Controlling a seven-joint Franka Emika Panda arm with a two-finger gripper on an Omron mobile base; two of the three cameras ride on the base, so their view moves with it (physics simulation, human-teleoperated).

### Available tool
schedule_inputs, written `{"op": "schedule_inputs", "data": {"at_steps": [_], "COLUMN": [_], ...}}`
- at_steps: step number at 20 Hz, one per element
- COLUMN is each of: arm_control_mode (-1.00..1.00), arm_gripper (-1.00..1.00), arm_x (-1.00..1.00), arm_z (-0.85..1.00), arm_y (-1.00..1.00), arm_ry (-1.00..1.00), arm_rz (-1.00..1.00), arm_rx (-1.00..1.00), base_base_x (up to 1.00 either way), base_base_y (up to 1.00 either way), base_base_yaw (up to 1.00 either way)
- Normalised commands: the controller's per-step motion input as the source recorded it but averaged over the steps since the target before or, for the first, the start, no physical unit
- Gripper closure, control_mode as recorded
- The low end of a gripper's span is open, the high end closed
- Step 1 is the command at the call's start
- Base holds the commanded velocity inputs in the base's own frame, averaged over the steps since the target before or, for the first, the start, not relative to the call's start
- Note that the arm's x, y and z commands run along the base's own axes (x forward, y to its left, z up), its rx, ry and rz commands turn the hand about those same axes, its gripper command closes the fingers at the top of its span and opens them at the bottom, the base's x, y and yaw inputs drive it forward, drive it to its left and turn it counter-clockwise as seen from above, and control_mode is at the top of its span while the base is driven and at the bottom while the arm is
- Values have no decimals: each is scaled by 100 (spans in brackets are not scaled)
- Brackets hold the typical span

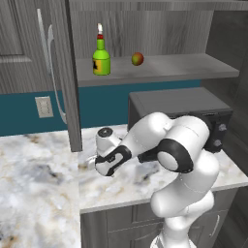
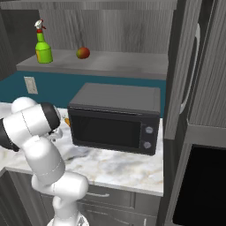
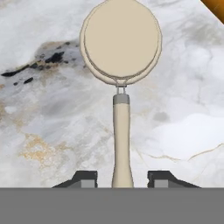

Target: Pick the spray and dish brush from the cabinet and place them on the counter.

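Left base view: The cabinet (image 1: 72,72) stands open, its door swung toward the camera with a long silver bar handle (image 1: 51,63) on it. On the cabinet's grey inner shelf (image 1: 193,68) the spray (image 1: 100,57) stands upright near the left end, and a red-yellow apple (image 1: 137,59) lies to its right, apart from it. Below the cabinet, the black microwave (image 1: 179,104) sits on the counter (image 1: 38,179). The white arm is folded low in front of the microwave, with its hand (image 1: 104,157) pointing down at the counter just left of the microwave. The fingers are partly hidden here by the hand.

Right base view: The spray (image 2: 43,44) stands at the left end of the shelf, above and left of the microwave (image 2: 114,117); the apple (image 2: 82,53) lies to its right. The arm's elbow covers the counter (image 2: 119,170) left of the microwave. A small orange patch (image 2: 67,120) shows beside the microwave's left edge.

Hand view: The dish brush (image 3: 121,70) lies flat on the marble counter (image 3: 48,109), round head away from the camera and handle running back between the fingers (image 3: 85,178). The fingers stand apart, with a clear gap on each side of the handle, so neither one touches it. An orange corner (image 3: 215,8) shows at the top right, well apart from the brush head.
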Motion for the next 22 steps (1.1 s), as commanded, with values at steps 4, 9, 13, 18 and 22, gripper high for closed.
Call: {"op": "schedule_inputs", "data": {"at_steps": [4,9,13,18,22], "arm_control_mode": [-100,-100,-100,-100,-100], "arm_gripper": [-100,-100,-100,-100,-100], "arm_x": [-7,-26,-39,-61,-55], "arm_z": [31,90,96,67,67], "arm_y": [3,9,9,-1,-11], "arm_ry": [-1,-16,-16,-22,-22], "arm_rz": [0,0,0,0,0], "arm_rx": [0,7,6,6,8], "base_base_x": [0,0,0,0,0], "base_base_y": [0,0,0,0,0], "base_base_yaw": [0,0,0,0,0]}}
